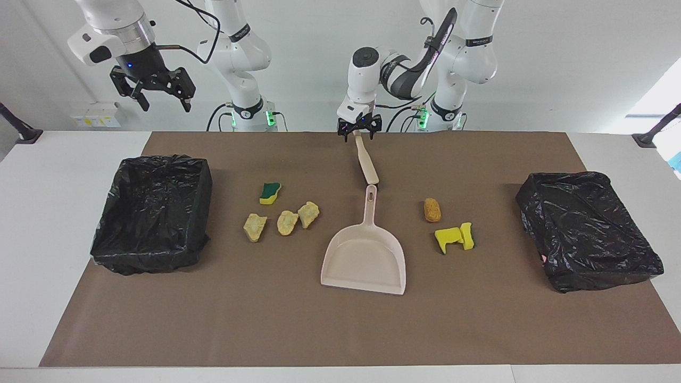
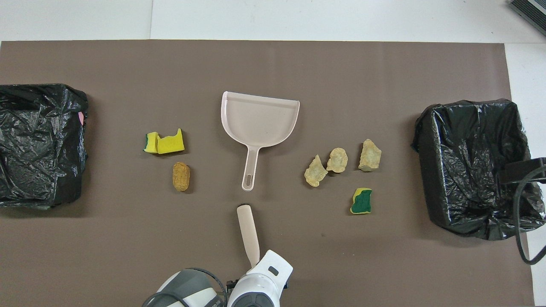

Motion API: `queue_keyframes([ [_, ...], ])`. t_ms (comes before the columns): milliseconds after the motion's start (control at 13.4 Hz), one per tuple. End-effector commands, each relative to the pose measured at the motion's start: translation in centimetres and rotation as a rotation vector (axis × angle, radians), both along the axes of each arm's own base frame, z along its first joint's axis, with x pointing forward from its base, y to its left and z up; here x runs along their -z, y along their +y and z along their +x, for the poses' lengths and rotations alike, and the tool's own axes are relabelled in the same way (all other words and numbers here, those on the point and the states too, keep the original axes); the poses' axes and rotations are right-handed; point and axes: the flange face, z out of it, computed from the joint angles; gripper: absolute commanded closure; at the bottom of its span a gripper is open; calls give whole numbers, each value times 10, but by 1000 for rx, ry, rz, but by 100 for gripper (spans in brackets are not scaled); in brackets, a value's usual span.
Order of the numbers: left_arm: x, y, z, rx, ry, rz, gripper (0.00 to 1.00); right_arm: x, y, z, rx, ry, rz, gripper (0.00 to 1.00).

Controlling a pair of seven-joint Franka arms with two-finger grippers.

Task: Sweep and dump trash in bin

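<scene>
On brown mat: scattered yellow, tan trash.

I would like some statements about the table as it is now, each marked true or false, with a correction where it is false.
1. The dustpan holds a yellow scrap. False: it holds nothing.
2. The left gripper is at the brush end nearest the robots. True.
3. The orange-brown lump lies nearer to the robots than the yellow sponge pieces. True.
4. The right gripper touches the green-and-yellow sponge. False: it waits high over the black-lined bin at its end.
5. Three tan foam lumps lie inside a bin. False: they lie on the brown mat.
</scene>
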Motion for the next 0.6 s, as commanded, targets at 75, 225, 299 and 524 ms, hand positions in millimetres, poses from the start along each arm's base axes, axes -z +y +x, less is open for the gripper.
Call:
queue_keyframes([
  [75,1,4,-2,-1,21,10,93,-1,3,-10,2,7,16,0],
  [225,-5,6,-2,22,38,27,100,0,4,-10,3,8,15,0],
  [299,-9,6,0,64,46,30,100,0,4,-10,3,10,15,0],
  [524,-26,17,23,89,92,61,100,0,4,-10,3,7,15,0],
])
